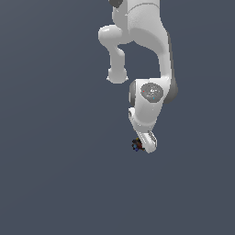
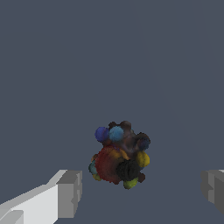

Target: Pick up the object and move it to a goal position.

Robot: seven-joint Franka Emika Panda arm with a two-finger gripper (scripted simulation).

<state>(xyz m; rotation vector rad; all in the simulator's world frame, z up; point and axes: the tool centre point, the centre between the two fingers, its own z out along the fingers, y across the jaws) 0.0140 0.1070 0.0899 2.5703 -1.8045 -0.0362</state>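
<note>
Gripper (image 2: 140, 192) spread wide, grey fingertips (image 2: 70, 192) well apart with the knobbly multicoloured object (image 2: 120, 153) sitting between them untouched, nothing else beside it on the plain dark-grey floor (image 1: 55, 183), open room all around, only the white arm (image 1: 147, 59) overhead in the exterior view.
</note>
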